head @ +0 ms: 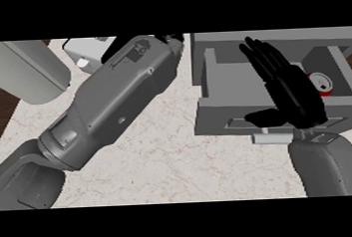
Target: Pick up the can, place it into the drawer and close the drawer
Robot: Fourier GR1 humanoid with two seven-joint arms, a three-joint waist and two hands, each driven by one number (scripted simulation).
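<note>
Pale speckled marble countertop (pixel 181 160) fills the lower scene, with dark wood floor at the left edge. Its left part is covered by the left forearm (pixel 104 108), which runs up the picture; the left hand (pixel 172 38) is mostly hidden, so I cannot tell its fingers' state. At right, the grey drawer (pixel 222 83) stands open, holding the can (pixel 322 82), half hidden behind the right hand (pixel 292 93), whose fingers are straight, holding nothing.

The grey drawer (pixel 221 78) stands open on the marbled counter (pixel 173 155). The can (pixel 322 82) lies inside it, at the right side. The right hand (pixel 292 90) is above the drawer, fingers straight. The left hand (pixel 168 39) is mostly hidden behind its forearm.
</note>
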